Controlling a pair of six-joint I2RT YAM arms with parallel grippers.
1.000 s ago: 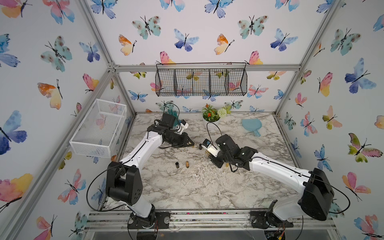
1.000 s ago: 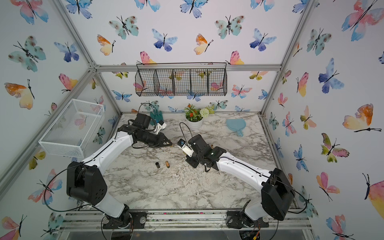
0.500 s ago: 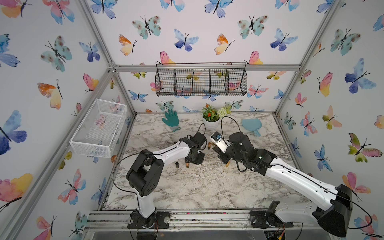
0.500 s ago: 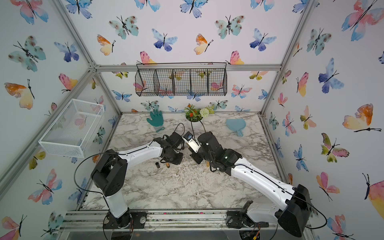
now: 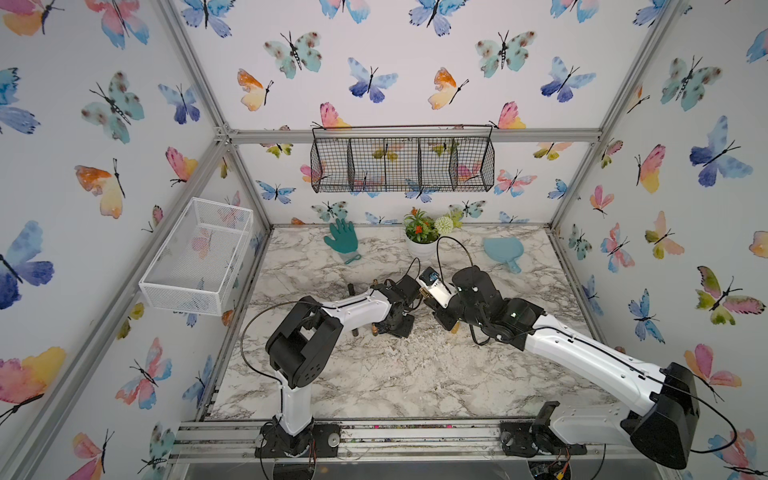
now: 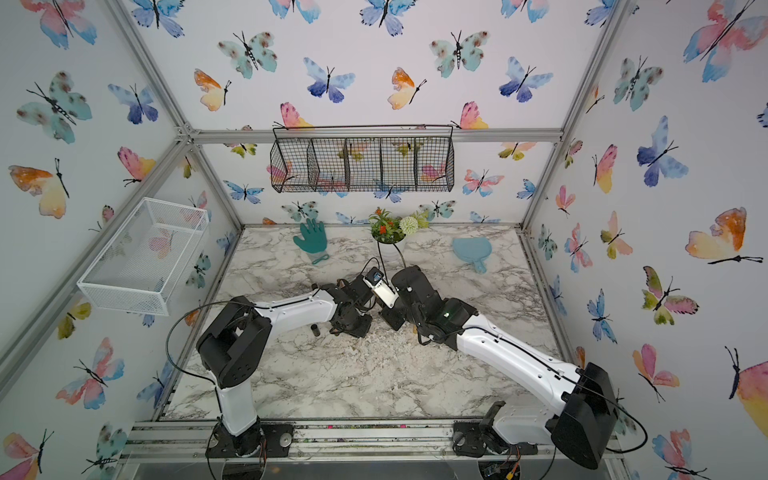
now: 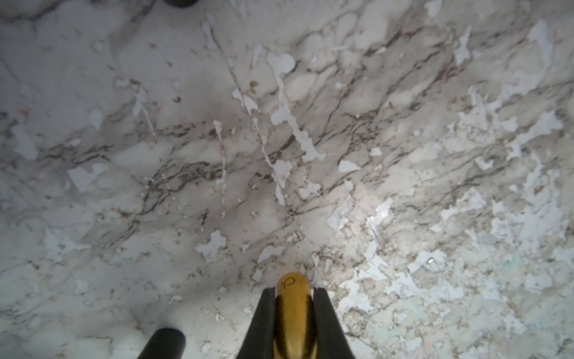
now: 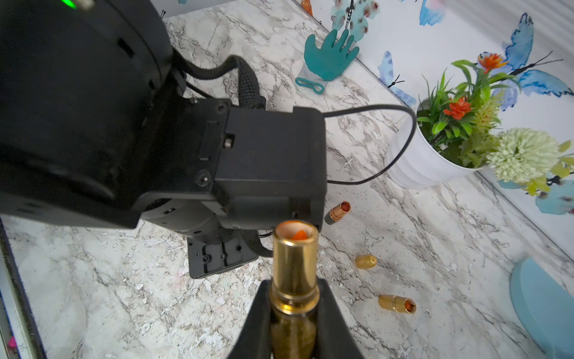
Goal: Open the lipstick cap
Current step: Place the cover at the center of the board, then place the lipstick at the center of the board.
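The gold lipstick [image 8: 294, 264] stands uncapped between the fingers of my right gripper [image 8: 293, 287], which is shut on its lower body; orange stick shows inside its open end. My left gripper [image 7: 294, 293] is shut on the rounded gold lipstick cap [image 7: 293, 281], held just above the marble table [image 7: 279, 155]. In both top views the left gripper points down at the middle of the table, with the right gripper [image 5: 446, 321] [image 6: 392, 321] well above it and to its right. The held pieces are mostly hidden there.
A black cylinder [image 7: 164, 342] [image 5: 355, 332] stands beside the left gripper. Two open lipsticks [image 8: 337, 213] [image 8: 397, 304] and a loose gold cap [image 8: 366, 261] lie near the right gripper. Toward the back are a teal glove [image 5: 343, 239], a white plant pot [image 5: 420, 248] and a blue paddle [image 5: 503, 251].
The left arm has mainly come down toward the table's middle, below the right gripper. The right gripper shifted slightly toward the back. Little differs over the last half second.
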